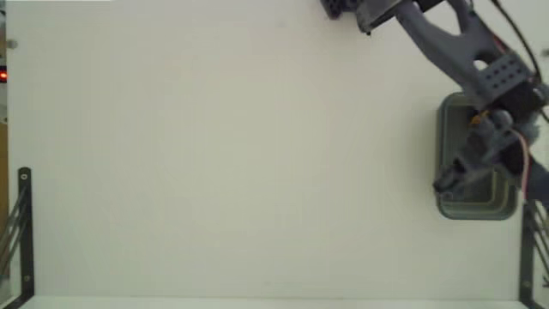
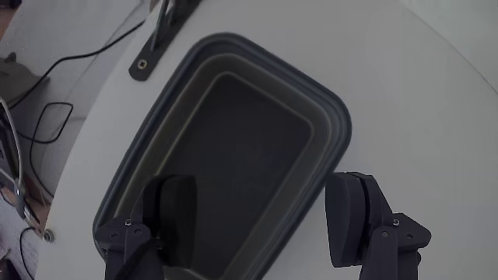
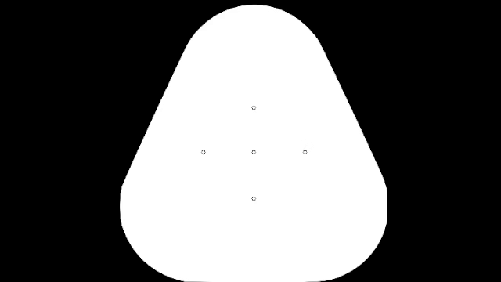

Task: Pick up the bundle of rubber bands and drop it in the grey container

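Claw [image 2: 261, 222]: fingers spread wide apart, nothing between them, hanging above the container's open mouth in the wrist view.
Container [image 1: 448, 129]: grey tub at about 3 o'clock on the white tabletop [image 1: 240, 163] in the fixed view, partly covered by the arm [image 1: 446, 39].
Bands: not visible in either view; the container's dark floor shows no clump.

Fixed view sat high, looked straight down on the white worktop [image 1: 240, 163], wide and distant; arm [image 1: 455, 47] entered from top right. Wrist view rode close behind the fingers [image 2: 354, 218], aimed down into the grey container [image 2: 331, 105]. Both views shared that container [image 1: 448, 116] and surrounding worktop.
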You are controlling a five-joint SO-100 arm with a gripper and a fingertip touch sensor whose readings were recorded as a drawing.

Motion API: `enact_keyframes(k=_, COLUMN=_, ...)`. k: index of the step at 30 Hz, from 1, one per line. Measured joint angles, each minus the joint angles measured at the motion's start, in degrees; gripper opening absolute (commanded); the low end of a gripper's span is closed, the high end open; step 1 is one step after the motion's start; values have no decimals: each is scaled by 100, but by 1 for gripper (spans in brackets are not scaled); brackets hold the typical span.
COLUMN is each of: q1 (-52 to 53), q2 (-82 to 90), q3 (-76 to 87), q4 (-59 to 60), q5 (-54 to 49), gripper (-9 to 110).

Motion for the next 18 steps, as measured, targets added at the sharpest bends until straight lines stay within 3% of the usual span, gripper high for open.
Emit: enact_keyframes(k=18, q1=984, q2=1318, q3=1301, q4=-9, q5=0, gripper=110)
